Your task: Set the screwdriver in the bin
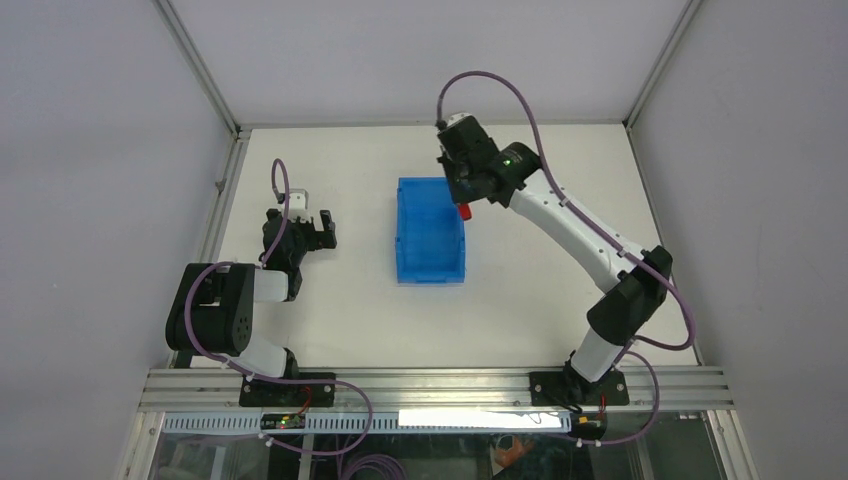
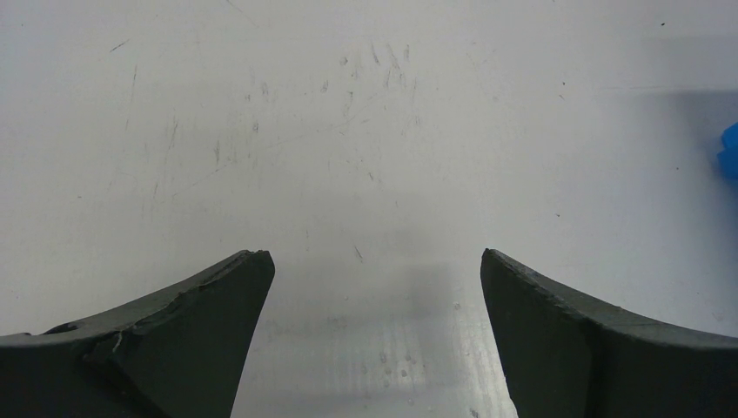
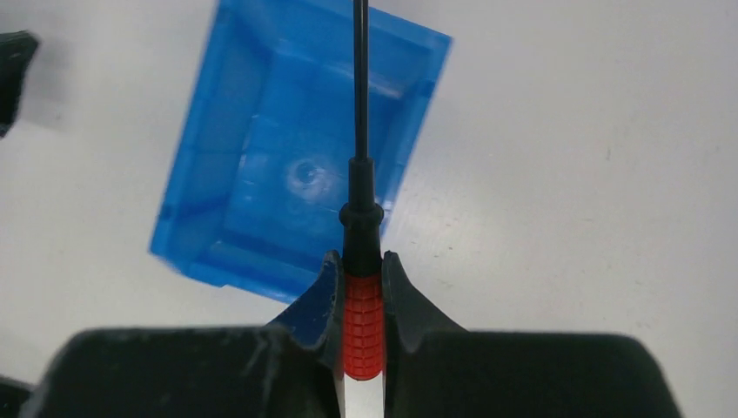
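The screwdriver (image 3: 364, 324) is gripped by its red handle between the fingers of the right hand (image 3: 358, 266), which are closed tight on it. In the wrist view the thin black shaft is seen reaching out over the inside of the bin (image 3: 202, 196). From above, the handle shows at the bin's right wall, near its far end. The bin is set on the counter (image 1: 540, 290). The left hand (image 2: 377, 261) is spread wide, nothing held, well apart to the bin's left.
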`<state>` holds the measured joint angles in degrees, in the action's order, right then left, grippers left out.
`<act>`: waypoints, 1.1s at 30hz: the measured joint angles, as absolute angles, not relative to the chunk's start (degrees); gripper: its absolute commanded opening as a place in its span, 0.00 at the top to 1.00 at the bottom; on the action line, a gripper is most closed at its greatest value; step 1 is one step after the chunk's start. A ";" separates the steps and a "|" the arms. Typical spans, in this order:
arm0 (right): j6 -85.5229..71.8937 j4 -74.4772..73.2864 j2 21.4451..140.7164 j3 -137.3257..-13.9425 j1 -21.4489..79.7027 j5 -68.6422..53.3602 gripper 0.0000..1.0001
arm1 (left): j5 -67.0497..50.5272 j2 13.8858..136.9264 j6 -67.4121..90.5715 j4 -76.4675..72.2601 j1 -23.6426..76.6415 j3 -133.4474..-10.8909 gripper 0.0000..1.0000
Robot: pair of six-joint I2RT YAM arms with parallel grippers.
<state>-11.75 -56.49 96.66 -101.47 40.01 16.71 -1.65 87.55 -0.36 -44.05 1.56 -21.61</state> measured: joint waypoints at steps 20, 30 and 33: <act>-10.63 -39.62 104.97 -90.04 49.43 19.07 0.91 | -1.65 87.55 -0.36 -44.05 1.56 -21.61 0.01; -15.79 -37.76 114.93 -88.97 49.43 22.28 0.78 | -1.65 87.55 -0.38 -44.05 1.56 -21.61 0.01; -17.30 -37.06 116.51 -88.44 49.45 22.52 0.65 | -1.65 87.55 -0.36 -44.05 1.56 -21.61 0.01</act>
